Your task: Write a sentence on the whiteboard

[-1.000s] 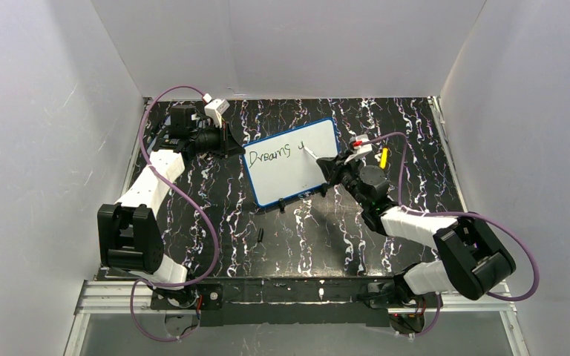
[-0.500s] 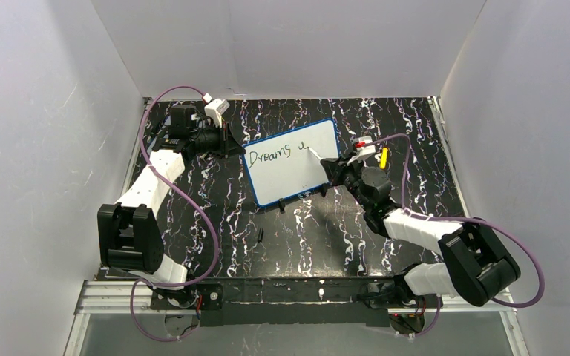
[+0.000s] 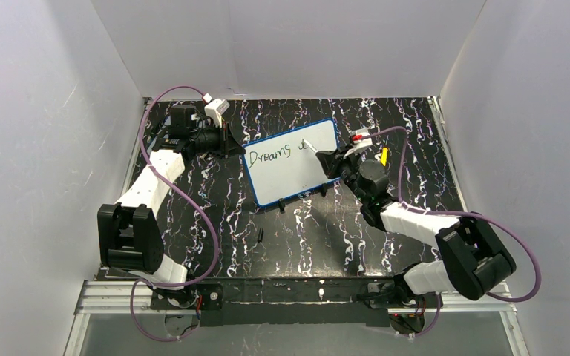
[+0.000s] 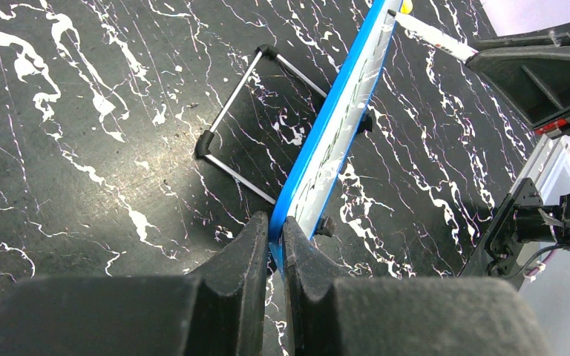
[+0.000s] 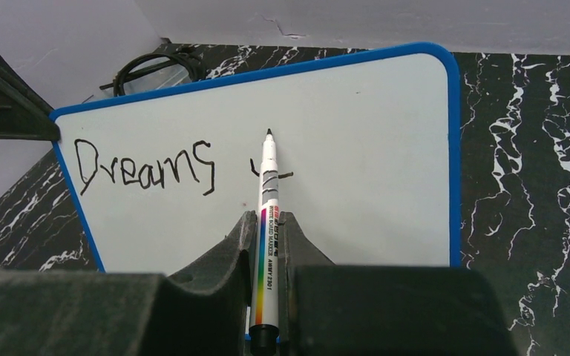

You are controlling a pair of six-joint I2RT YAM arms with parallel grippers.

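Right tool [image 5: 267, 219] clamped tight on a white felt marker pen with a rainbow stripe [image 5: 268, 194], nib pointing straight ahead at the small white rectangular whiteboard with a blue rim [image 5: 364, 133]; cannot tell whether the nib touches. Left tool [image 4: 276, 222] pinched closed on the whiteboard's blue edge, which runs away edge-on ahead of it over the black white-veined worktop [image 4: 82, 133]. Dark handwritten sentence [image 5: 145, 165] reads "Dreams" left of the nib, with an unfinished stroke just behind the nib.
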